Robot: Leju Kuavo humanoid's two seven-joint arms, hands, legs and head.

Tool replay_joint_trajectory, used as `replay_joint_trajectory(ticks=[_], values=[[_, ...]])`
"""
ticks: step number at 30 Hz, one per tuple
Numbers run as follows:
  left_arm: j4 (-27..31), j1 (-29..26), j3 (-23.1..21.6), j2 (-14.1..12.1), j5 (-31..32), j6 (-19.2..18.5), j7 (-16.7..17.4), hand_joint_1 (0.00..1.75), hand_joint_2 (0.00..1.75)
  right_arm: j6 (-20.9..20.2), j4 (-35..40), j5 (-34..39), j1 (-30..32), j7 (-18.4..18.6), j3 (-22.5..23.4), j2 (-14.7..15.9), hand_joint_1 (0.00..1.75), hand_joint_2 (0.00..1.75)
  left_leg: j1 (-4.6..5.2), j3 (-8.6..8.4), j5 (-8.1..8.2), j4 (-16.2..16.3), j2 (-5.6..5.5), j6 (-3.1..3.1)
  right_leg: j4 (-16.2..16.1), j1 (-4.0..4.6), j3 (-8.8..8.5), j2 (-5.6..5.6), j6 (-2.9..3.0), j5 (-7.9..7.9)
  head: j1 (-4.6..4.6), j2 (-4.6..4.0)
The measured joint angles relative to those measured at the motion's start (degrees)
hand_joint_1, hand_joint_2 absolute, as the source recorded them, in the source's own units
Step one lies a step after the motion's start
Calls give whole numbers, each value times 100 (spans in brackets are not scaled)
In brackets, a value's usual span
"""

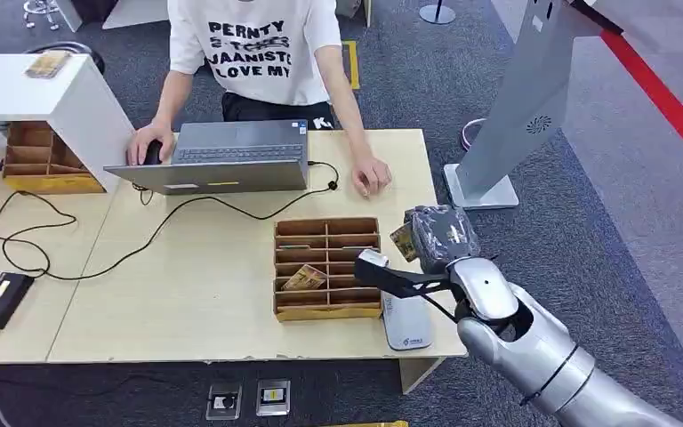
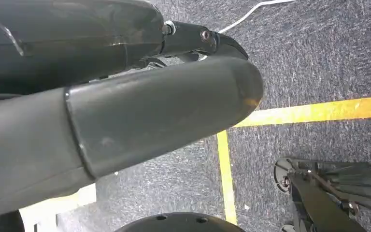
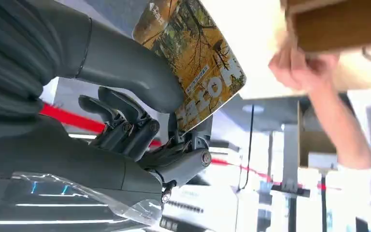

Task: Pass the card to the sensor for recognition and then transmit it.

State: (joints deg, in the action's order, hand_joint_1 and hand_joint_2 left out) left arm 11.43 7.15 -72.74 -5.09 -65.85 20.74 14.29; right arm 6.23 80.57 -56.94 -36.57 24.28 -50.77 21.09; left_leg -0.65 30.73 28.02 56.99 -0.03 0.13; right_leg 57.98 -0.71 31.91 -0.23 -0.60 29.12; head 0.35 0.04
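The right hand (image 1: 440, 236) hovers over the right end of the wooden table (image 1: 204, 294), just beside the compartmented wooden tray (image 1: 327, 267). It holds the card (image 1: 403, 241) — a yellow-and-green printed card pinched between the thumb (image 3: 125, 67) and the darker fingers (image 3: 125, 125). In the right wrist view the card (image 3: 193, 63) stands out past the thumb tip, its printed face toward the camera. In the head view the card projects from the hand on the side facing the tray, above the table's edge.

The sensor (image 1: 406, 325) — a flat grey reader — lies on the table's near right corner, close to the hand on the robot's side. A second card (image 1: 305, 278) rests tilted in one of the tray's compartments.

The left hand (image 2: 125, 111) hangs over dark carpet with yellow floor lines (image 2: 314, 111). Whether its fingers are spread or curled cannot be told from that view.

A person (image 1: 258, 44) in a white printed shirt sits behind the table, with one hand on a mouse beside the open laptop (image 1: 222, 156) and the other hand (image 1: 372, 173) flat on the tabletop.
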Motion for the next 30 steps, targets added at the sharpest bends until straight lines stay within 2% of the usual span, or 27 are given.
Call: replay_joint_trajectory(ticks=[5, 9, 11, 16, 19, 23, 28, 30], values=[[0, -10, 0, 2, 2, 7, 0, 0, 0, 173, 350, -328, 123, 65, 271, 0, 175, 175, 0, 0, 0, 0, 1, 0, 0, 0, 0, 2, 0, 0, 0, 0], [0, -15, 0, 2, 9, 9, -2, 0, 0, 523, 592, -588, 228, 57, 428, 0, 175, 175, 0, 0, 0, 0, 1, 0, 0, 0, 0, 2, 0, 0, -2, 0], [0, -14, 0, 2, 31, 9, -9, 0, 0, 855, 705, -805, 280, 18, 498, 0, 175, 175, 0, 0, 0, 0, 0, 0, 0, 0, 0, 1, 0, 0, -2, 0], [0, -13, -2, 13, 159, 2, -98, 0, 0, 2329, 959, -1361, 398, -225, 719, -68, 175, 175, 0, 0, 0, 0, 2, 0, 0, 0, -1, 2, 0, 0, -2, 0], [0, -12, -2, 24, 205, -4, -120, 0, 0, 2663, 999, -1370, 411, -359, 815, -125, 175, 175, 0, 1, 0, -1, 1, 0, 0, 0, -1, 0, 0, 0, -2, -2], [0, -12, -2, 31, 275, -28, -159, 0, 0, 3255, 994, -1169, 404, -781, 893, -255, 175, 175, 0, 1, 0, -1, 0, 0, 0, 0, -4, -1, 0, 0, -2, -2], [-2, -2, -9, 46, 369, -61, -170, 0, 0, 3322, 861, -753, 187, -1605, 1071, -606, 175, 175, -1, 1, -1, -1, 1, 0, 1, 1, -4, 0, 0, -1, -2, 0], [0, 6, -15, 52, 400, -63, -170, 0, 0, 3322, 714, -673, 55, -1714, 1145, -767, 175, 175, -1, 1, -3, -1, 0, 0, 1, 1, -4, -3, 0, 0, -2, 0]])
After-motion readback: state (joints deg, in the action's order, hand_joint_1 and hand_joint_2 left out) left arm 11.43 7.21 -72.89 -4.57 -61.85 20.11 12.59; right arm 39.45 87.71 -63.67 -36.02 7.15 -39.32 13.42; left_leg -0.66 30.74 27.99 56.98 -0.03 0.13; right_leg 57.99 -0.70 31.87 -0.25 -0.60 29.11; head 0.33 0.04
